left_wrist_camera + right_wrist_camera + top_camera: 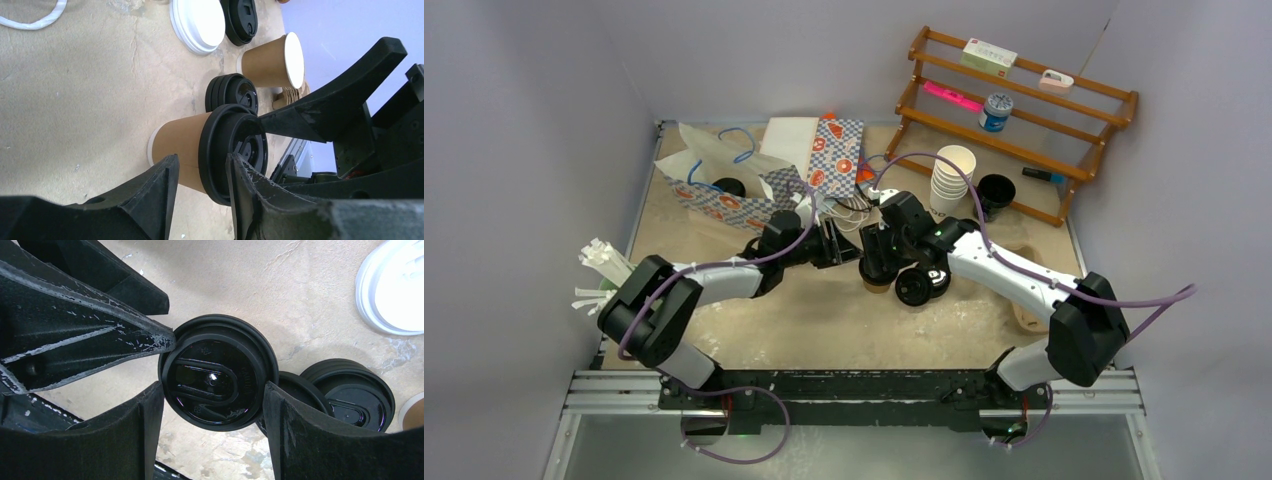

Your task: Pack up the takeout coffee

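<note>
grip on the takeout coffee [217, 372] is by the right gripper [214, 390], whose two fingers bear on opposite sides of the black lid's rim from above. the cup stands upright on the table [824, 330], near its middle. the left gripper [202, 162] is spread and holds nothing, with one fingertip [150, 340] touching the lid's edge. judgement: the step in hand is seating the lid on the cup, before the lift toward the patterned paper bag [724, 190] at the back left. to do it well, the left fingers should close gently at the lid while the right gripper keeps it steady, so the cup is not nudged over. in the later lift, the right arm should rise straight up, since a hold at the lid alone may pull a loosely seated lid off. whether the lid is fully seated cannot be told. the cup should travel level and go down through the bag's open mouth. obstructions: the left arm lies across the direct line between cup and bag and must give way. loose black lids [350, 395] lie just beside the cup and could be dragged by a sideways start. a lidless brown cup [272, 60] and white lids [197, 25] sit near, beyond them. the stack of white cups [951, 175] and the wooden rack [1024, 110] are well apart at the back right and pose no hindrance. a dark round thing shows in the bag's mouth, and what it is cannot be told.
</note>
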